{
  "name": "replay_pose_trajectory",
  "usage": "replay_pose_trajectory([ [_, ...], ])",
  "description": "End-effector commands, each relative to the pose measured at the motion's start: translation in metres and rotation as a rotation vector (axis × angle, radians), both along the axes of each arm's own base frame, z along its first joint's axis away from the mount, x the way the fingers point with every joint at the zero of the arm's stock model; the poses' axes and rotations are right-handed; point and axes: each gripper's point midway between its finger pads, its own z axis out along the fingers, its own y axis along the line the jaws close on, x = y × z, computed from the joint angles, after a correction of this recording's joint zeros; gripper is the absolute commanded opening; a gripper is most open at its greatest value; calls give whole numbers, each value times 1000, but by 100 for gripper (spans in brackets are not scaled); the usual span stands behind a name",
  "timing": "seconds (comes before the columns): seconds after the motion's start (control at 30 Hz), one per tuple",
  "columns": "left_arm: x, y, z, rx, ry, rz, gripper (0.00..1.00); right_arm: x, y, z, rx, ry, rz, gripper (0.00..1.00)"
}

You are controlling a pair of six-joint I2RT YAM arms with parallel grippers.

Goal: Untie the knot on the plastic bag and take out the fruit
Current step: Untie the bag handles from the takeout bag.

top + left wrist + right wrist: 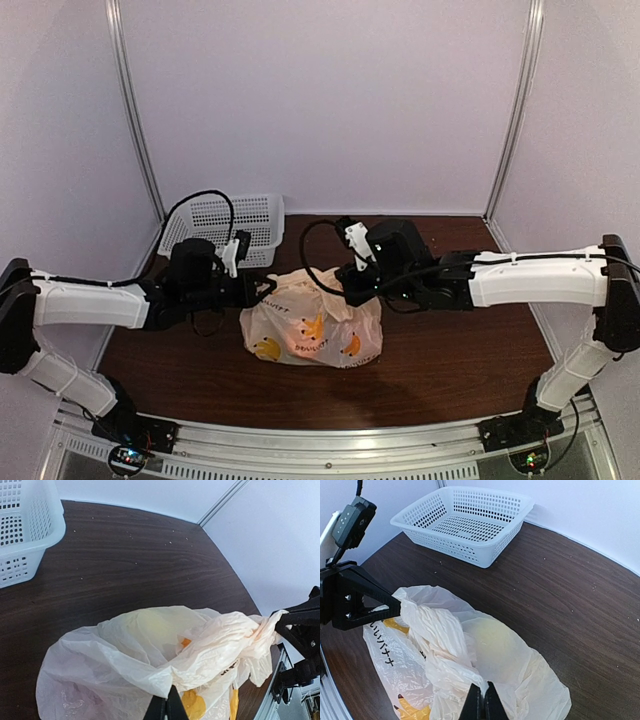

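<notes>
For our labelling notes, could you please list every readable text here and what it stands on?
"バナナ": dark print on the crinkly translucent cream plastic bag, right wrist view.
Dark lettering on the same bag from above: too blurred to read.
No other text visible.

Cream plastic bag (310, 330), yellow banana prints; white perforated basket (235, 225); fruit (495, 640) inside seemingly pale yellow.

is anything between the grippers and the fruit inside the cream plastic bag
Yes: the thin crinkly cream plastic bag itself. Its film covers the pale yellow rounded fruit in both wrist views; the left gripper and right gripper pinch only film.
</notes>
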Motion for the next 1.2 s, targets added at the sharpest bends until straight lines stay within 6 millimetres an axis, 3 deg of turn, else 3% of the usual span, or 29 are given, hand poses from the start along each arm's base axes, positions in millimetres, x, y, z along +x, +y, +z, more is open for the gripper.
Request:
replay_pose_trajectory([
  [0.0,-2,13,-8,16,3,41,0,8,-20,6,91,13,-87,0],
  [0.4,-15,20,0,9,-41,14,0,5,-35,8,179,26,-123,0],
  [0.47,-15,21,2,33,-47,6,11,2,-34,8,184,29,-110,0],
  [0.6,-13,25,19,109,-97,-7,45,-2,-28,11,208,34,-66,0],
  [0.73,-10,28,51,152,-196,-21,64,-6,-22,14,231,36,-30,0],
  [0.9,-5,8,87,142,-299,-110,75,-7,-21,14,240,39,-23,0],
  [1.0,2,-12,94,122,-307,-170,76,-7,-21,14,242,39,-22,0],
  [1.17,9,-47,91,103,-302,-244,79,-6,-21,17,242,32,-25,0],
])
